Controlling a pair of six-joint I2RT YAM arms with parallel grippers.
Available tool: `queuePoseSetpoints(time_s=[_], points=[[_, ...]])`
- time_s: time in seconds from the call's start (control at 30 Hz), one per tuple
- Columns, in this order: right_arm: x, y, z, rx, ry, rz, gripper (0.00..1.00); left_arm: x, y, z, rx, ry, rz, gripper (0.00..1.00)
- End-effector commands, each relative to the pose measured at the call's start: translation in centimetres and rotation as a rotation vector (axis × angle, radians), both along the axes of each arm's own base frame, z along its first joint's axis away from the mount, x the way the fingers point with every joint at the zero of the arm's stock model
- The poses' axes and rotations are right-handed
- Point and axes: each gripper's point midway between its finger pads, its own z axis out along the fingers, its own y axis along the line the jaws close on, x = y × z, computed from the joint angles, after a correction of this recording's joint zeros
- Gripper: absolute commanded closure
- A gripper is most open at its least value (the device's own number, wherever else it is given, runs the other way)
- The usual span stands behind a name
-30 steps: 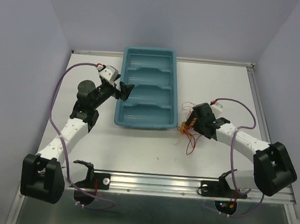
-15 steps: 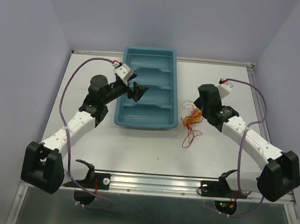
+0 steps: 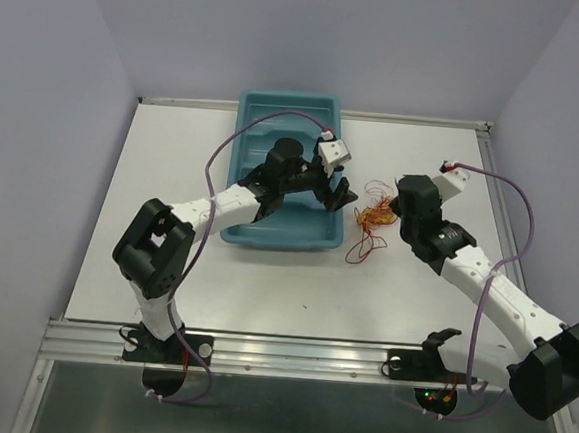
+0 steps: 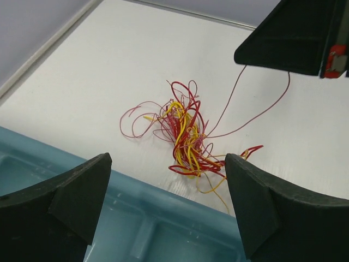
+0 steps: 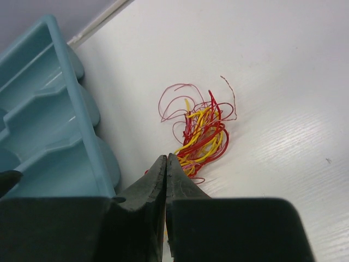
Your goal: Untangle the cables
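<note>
You had the cables (image 3: pixel 374 219) (image 4: pixel 185 136) (image 5: pixel 202 134) lying in one loose red-and-yellow knot on the white table (image 3: pixel 175 147). They sat just beside the teal tray (image 3: pixel 288 111), off the long side that faced your right arm. The knot lay outside the tray. One yellow strand ran right up to the rim, and you could not have told whether it touched. A single thin red loop trailed out of the knot, away from the tray.

Your left arm lay across the tray. The left gripper (image 3: pixel 333 198) (image 4: pixel 168 164) hung over that same long rim, pointing outward past it. Its jaws were spread wide with nothing between them. In its own wrist view the knot sat framed between the two dark fingers (image 4: pixel 82 191), lower down on the table beyond the rim. The arm's purple cord (image 3: pixel 214 160) arched above the tray.

Your right gripper (image 5: pixel 166 159) was on the side of the knot away from the tray, aimed back towards it. Its two fingers were pressed together tip to tip. In its wrist view the closed tips sat at the knot's nearest edge, with red and yellow strands running close past them. Whether any strand was nipped between the tips, you could not tell. From the left wrist view, the thin red loop ran up and vanished behind the right gripper's dark body.
</note>
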Motion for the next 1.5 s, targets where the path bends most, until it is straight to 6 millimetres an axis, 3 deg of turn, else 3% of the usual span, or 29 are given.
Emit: queuePoseSetpoints(time_s=[0.0, 0.27, 0.4, 0.43, 0.47, 0.53, 0.6, 0.63, 0.67, 0.7, 0.8, 0.83, 0.93, 1.0, 1.13, 1.17, 1.33, 1.47], points=[[0.2, -1.4, 2.0, 0.016, -0.096, -0.086, 0.96, -0.1, -2.3, 2.5, -0.058, -0.046, -0.032, 0.01], [-1.1, -2.9, 2.3, 0.084, -0.157, -0.165, 0.96, -0.9, -5.2, -3.0, 0.098, 0.028, 0.099, 0.01], [-1.6, -3.3, 2.5, 0.115, -0.181, -0.184, 0.96, 1.9, -5.4, -5.5, 0.155, 0.120, 0.231, 0.03], [-1.8, -3.5, 2.6, 0.123, -0.188, -0.195, 0.96, 3.1, -5.4, -5.3, 0.156, 0.119, 0.282, 0.04], [-1.9, -3.5, 2.3, 0.124, -0.187, -0.198, 0.96, 3.7, -5.6, -6.7, 0.169, 0.149, 0.301, 0.05], [-1.8, -3.6, 2.4, 0.131, -0.193, -0.202, 0.96, 4.5, -5.9, -7.7, 0.183, 0.173, 0.323, 0.05], [-1.8, -3.5, 2.3, 0.127, -0.190, -0.201, 0.96, 6.3, -7.1, -8.0, 0.198, 0.169, 0.339, 0.05], [-1.7, -3.5, 2.4, 0.130, -0.192, -0.202, 0.96, 7.1, -6.6, -8.9, 0.241, 0.184, 0.385, 0.05], [-1.7, -3.5, 2.2, 0.129, -0.189, -0.203, 0.96, 8.0, -7.2, -7.7, 0.224, 0.174, 0.390, 0.05], [-1.7, -3.5, 2.0, 0.126, -0.183, -0.203, 0.96, 8.7, -6.7, -9.5, 0.252, 0.209, 0.395, 0.05], [-1.6, -3.5, 2.0, 0.127, -0.185, -0.207, 0.96, 10.0, -5.5, -10.7, 0.245, 0.259, 0.414, 0.05], [-1.6, -3.5, 1.9, 0.124, -0.184, -0.207, 0.96, 11.1, -4.3, -11.1, 0.244, 0.274, 0.444, 0.05], [-1.6, -3.5, 1.8, 0.120, -0.182, -0.208, 0.96, 12.9, -1.9, -11.2, 0.197, 0.337, 0.522, 0.05], [-1.6, -3.5, 1.7, 0.118, -0.176, -0.205, 0.96, 14.8, 1.0, -11.3, 0.152, 0.391, 0.593, 0.05], [-1.4, -3.2, 1.2, 0.114, -0.161, -0.194, 0.96, 17.2, 5.2, -10.2, 0.128, 0.328, 0.747, 0.05], [-1.3, -3.1, 1.1, 0.114, -0.159, -0.192, 0.95, 16.8, 5.9, -10.0, 0.134, 0.314, 0.760, 0.04], [-1.3, -2.9, 0.9, 0.113, -0.151, -0.180, 0.95, 16.1, 6.1, -10.1, 0.183, 0.296, 0.733, 0.04], [-1.3, -2.8, 0.9, 0.113, -0.149, -0.175, 0.95, 14.6, 4.6, -9.3, 0.197, 0.267, 0.657, 0.04]])
